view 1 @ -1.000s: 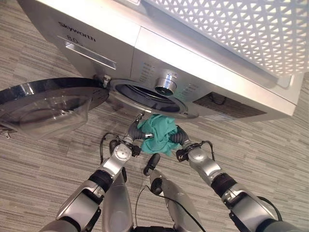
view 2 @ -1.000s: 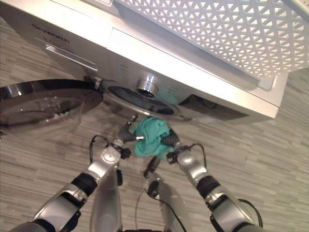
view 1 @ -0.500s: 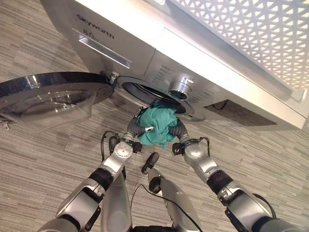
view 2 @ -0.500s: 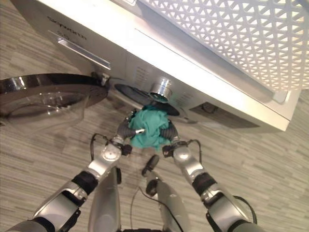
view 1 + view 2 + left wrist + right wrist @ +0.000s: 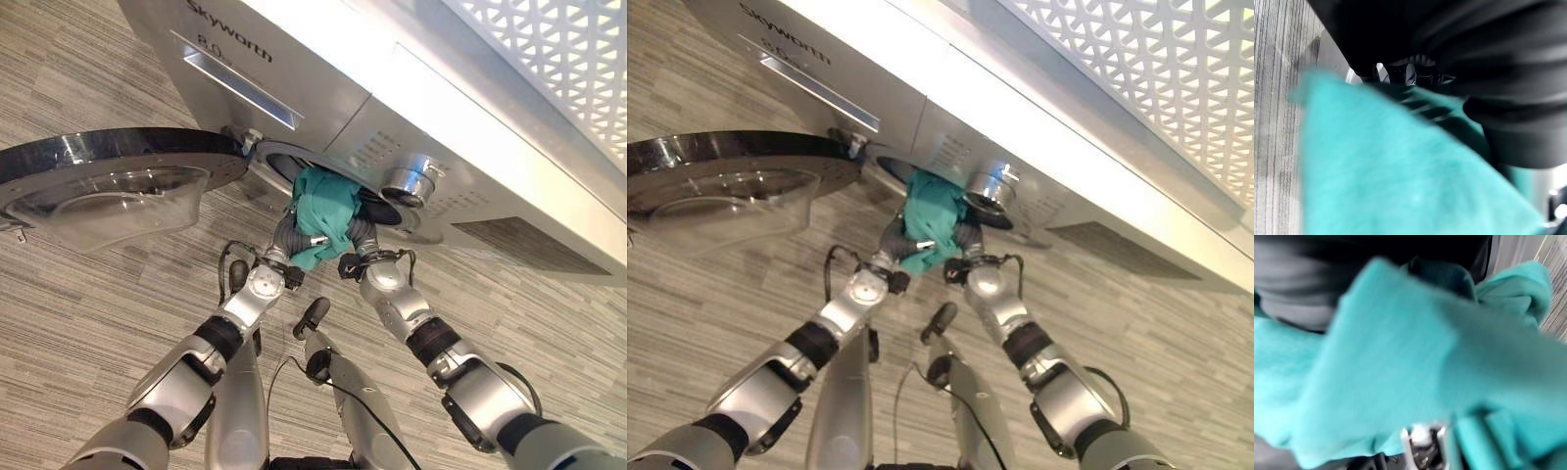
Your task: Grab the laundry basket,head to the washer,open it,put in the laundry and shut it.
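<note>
A teal cloth (image 5: 323,211) hangs bunched between my two hands at the washer's round drum opening (image 5: 277,164), its upper part over the lower rim. My left hand (image 5: 286,238) grips the cloth from the left, a silver finger lying across its front. From the right, my right hand (image 5: 363,235) grips the same cloth (image 5: 1400,357), which wraps over its fingers. In the left wrist view the cloth (image 5: 1400,186) lies right against the dark hand cover. The washer door (image 5: 108,191) stands swung fully open to the left. The white laundry basket (image 5: 558,59) sits on top of the washer.
The silver washer front carries a round knob (image 5: 411,183) just right of the opening and a drawer handle (image 5: 240,88) above it. Grey striped floor (image 5: 78,294) lies around the washer, under the open door.
Both hands have carried the teal cloth forward to the washer's opening. The head camera has also shifted, so the washer sits differently in view.
</note>
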`<state>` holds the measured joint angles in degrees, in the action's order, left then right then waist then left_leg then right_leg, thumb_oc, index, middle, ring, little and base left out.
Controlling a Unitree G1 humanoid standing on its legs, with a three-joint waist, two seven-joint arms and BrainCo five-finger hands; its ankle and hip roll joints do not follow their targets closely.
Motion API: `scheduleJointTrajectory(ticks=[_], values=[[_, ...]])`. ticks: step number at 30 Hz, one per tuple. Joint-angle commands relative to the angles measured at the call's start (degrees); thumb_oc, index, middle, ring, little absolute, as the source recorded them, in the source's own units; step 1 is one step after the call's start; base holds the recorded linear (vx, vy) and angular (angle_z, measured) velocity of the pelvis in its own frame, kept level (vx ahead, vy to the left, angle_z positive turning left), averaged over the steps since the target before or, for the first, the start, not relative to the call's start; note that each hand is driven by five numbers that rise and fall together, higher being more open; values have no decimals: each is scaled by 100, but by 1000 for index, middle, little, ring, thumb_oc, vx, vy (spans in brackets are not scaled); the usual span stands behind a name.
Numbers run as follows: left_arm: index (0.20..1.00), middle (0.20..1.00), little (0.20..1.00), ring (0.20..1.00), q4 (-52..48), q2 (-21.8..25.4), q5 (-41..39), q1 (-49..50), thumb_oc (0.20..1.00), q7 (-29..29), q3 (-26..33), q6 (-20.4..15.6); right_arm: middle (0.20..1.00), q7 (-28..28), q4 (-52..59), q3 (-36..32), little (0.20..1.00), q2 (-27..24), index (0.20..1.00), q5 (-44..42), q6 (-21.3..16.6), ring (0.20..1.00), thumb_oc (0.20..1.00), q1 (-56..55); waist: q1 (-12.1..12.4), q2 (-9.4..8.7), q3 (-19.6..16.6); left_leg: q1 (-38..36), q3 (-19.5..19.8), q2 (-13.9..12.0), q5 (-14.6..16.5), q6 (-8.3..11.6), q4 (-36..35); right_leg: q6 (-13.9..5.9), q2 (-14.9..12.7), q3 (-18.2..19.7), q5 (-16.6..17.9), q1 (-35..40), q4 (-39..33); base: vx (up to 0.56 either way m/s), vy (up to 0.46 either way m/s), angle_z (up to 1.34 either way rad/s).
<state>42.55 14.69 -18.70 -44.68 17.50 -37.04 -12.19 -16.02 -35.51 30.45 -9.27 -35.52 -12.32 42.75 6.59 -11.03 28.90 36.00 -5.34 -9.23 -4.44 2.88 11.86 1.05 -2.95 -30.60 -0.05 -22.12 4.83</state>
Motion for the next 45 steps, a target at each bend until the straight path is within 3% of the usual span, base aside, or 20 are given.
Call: scheduleJointTrajectory(ticks=[1,5,6,7,13,22,25,28,31,36,40,45], values=[[200,200,200,200,127,-1060,-52,-361,200,116,-388,-345,200,175,631,54,200,474,200,-249,-559,200,200,312,-78,17,90,-63,-346,147,-178,-93,-698,-552,-421,-1,-534,70,759,0,0,0],[200,200,200,200,226,-1052,-119,-424,200,234,-255,-357,228,148,527,165,228,438,228,-133,-475,228,228,315,-127,-6,90,-54,-371,147,-177,-97,-698,-558,-431,-30,-516,75,747,0,0,0],[200,200,200,200,261,-1042,-134,-412,200,251,-223,-340,457,131,496,179,457,427,457,-86,-445,457,457,290,-134,-13,90,-69,-376,144,-181,-98,-718,-557,-431,-29,-516,82,741,0,0,0],[200,200,200,200,318,-1031,-192,-391,200,265,-165,-329,1000,95,422,204,1000,403,1000,35,-381,1000,1000,261,-148,-28,90,-85,-383,138,-186,-100,-732,-555,-430,-36,-516,91,736,0,0,0],[200,200,200,200,548,-990,-469,-278,200,315,84,-339,1000,-61,315,322,1000,245,1000,733,-117,1000,1000,54,-223,-49,90,-121,-427,139,-207,-107,-790,-546,-438,-48,-513,86,740,0,0,0],[200,200,200,200,659,-973,-897,-177,200,328,525,-515,1000,350,1065,465,1000,127,1000,640,-496,1000,1000,-728,-387,-100,90,-138,-474,150,-315,-117,-991,-594,-450,-43,-429,9,684,-1,3,-2],[200,200,200,200,671,-890,-962,-183,200,219,648,-550,1000,874,1375,461,1000,47,1000,51,-733,1000,1000,-1026,-446,-125,90,-146,-483,146,-344,-113,-1036,-609,-444,-45,-409,-7,675,1,0,-1],[200,200,200,200,806,-851,-1088,-234,200,89,823,-594,1000,1821,1620,416,1000,15,1000,-1292,-873,1000,1000,-1564,-533,-171,90,-127,-476,137,-368,-101,-1041,-622,-424,-40,-403,-36,681,0,0,0],[200,200,200,200,1137,-873,-1190,-431,200,-86,980,-552,1000,2650,1655,415,1000,-61,1000,-2452,-759,1000,1000,-2179,-663,-240,90,-98,-468,129,-396,-85,-1051,-636,-403,-57,-405,-70,695,0,0,0],[200,200,200,200,1272,-778,-1268,-589,200,-264,1103,-563,1000,3203,1430,350,1000,-392,1000,-2977,-444,1000,1000,-2910,-841,-318,90,-110,-458,131,-419,-71,-1084,-661,-389,-67,-397,-61,672,2,-2,1],[200,200,200,200,1402,-702,-1367,-794,200,-346,1188,-558,1000,3270,1052,268,1000,-601,1000,-2917,-302,1000,1000,-3147,-937,-355,90,-132,-474,140,-427,-59,-1099,-668,-386,-76,-393,-57,676,0,0,0],[200,200,200,200,1638,-582,-1404,-1284,200,-337,1200,-534,1000,2669,-519,-326,1000,-714,1000,-2117,-258,1000,1000,-3014,-1132,-365,90,-98,-500,168,-406,-54,-1113,-680,-395,-85,-397,-82,638,0,0,0]])
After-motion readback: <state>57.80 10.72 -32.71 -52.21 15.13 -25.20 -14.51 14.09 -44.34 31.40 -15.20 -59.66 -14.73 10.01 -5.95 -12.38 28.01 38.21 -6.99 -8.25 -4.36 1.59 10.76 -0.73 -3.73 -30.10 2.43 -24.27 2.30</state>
